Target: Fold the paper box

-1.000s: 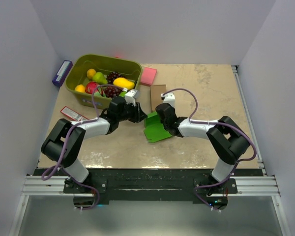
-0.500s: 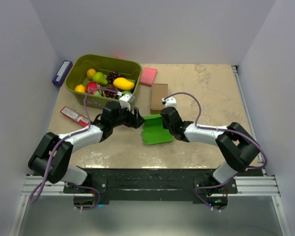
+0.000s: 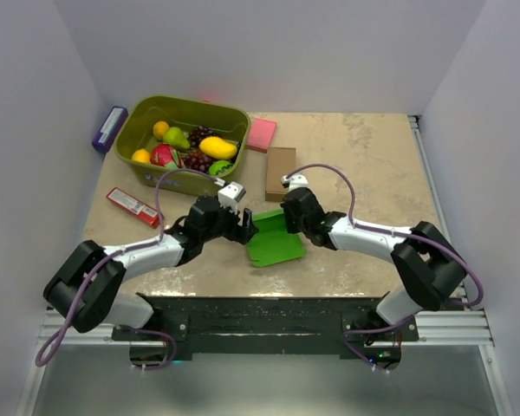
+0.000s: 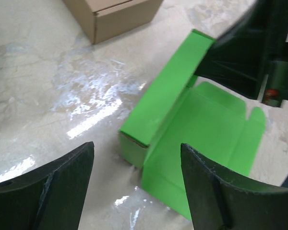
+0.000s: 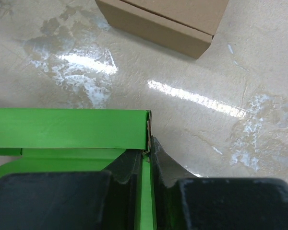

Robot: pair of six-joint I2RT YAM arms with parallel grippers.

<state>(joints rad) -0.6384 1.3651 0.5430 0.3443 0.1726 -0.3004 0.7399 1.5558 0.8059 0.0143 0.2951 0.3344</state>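
Green box sat mid table, one wall folded up. My right gripper pinched wall's end, bracing it upright. Left gripper spread wide, empty, facing other end; likely freed for next flap.

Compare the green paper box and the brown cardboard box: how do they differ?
Colour: the paper box is bright green, the cardboard box plain brown. State: the paper box is half folded, one wall raised, a panel lying flat; the cardboard box is closed. Contact: the right gripper pinches the paper box; nothing touches the cardboard box. Both sit on the table.
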